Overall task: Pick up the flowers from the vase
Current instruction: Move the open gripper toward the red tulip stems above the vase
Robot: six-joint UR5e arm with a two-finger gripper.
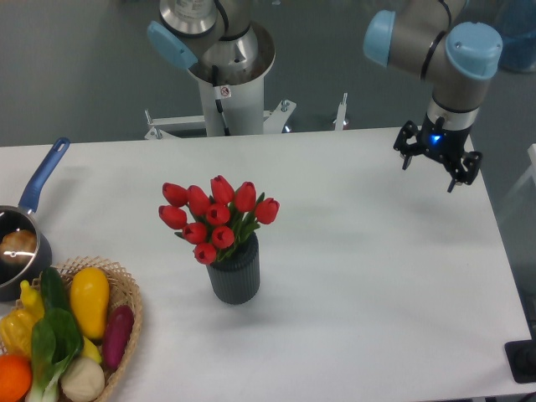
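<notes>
The gripper (437, 162) hung over the far right part of the worktop (377, 251), fingers pointing down and spread apart, holding nothing. It was carried by a wrist with a blue-capped joint, and the arm's grey link ran up and left from there to a second blue-capped joint at the top edge of the view. The arm's base column (224, 84) stood beyond the far edge of the worktop, left of the gripper.

The flowers (216, 219) were well apart from the gripper, to its left and nearer, around the middle of the worktop. One bunch was present, with about nine red closed buds counted. The stems stood in the vase (235, 272); the long axis of the bunch ran close to upright, leaning slightly left, with the buds pointing up. One vase was present: dark grey, ribbed, upright on the worktop, mouth up.

At the left edge stood one pot (17, 243) with a blue handle pointing to the far side. At the near left corner sat one wicker basket (130, 306) holding assorted vegetables, including one yellow piece, one purple piece and one orange piece. The basket was just beside the pot.
</notes>
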